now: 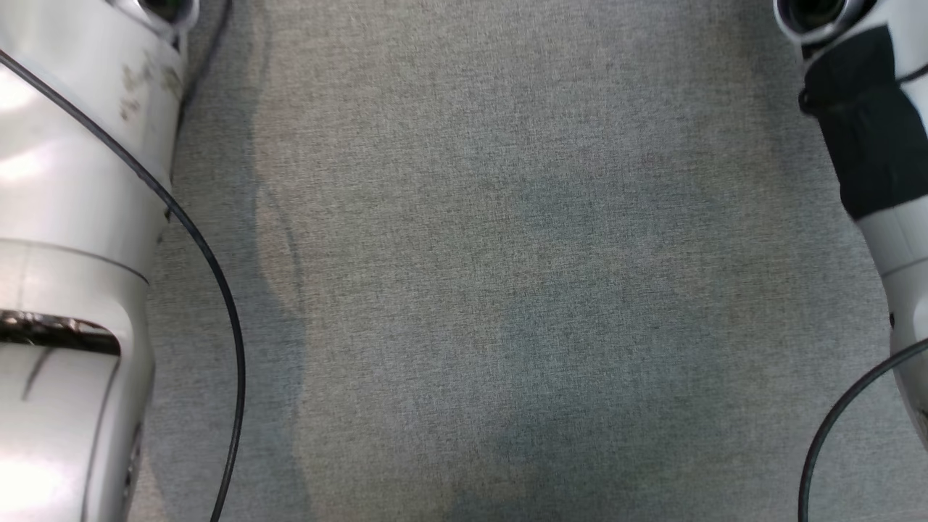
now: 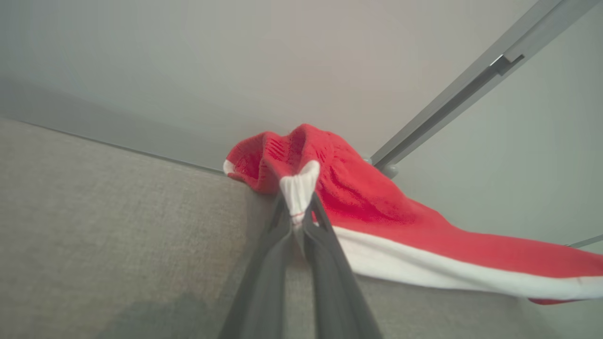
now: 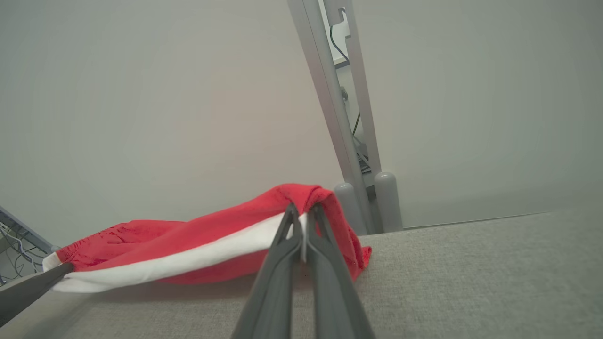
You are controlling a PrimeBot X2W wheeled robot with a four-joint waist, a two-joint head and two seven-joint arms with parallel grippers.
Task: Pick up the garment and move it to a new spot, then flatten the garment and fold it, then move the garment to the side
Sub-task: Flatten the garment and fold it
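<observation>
The garment is red knit with a white band along one edge. In the left wrist view my left gripper is shut on a bunched white corner of it, and the cloth stretches away to the right, just above the grey fabric surface. In the right wrist view my right gripper is shut on the garment's other end at the white band. From there the cloth runs left to a dark finger of the left gripper. The garment hangs taut between the two grips near the table's far edge.
The grey fabric tabletop spreads below the head camera, flanked by my pale left forearm and right forearm, each trailing a black cable. Beyond the far edge stand a pale wall and a grey metal post.
</observation>
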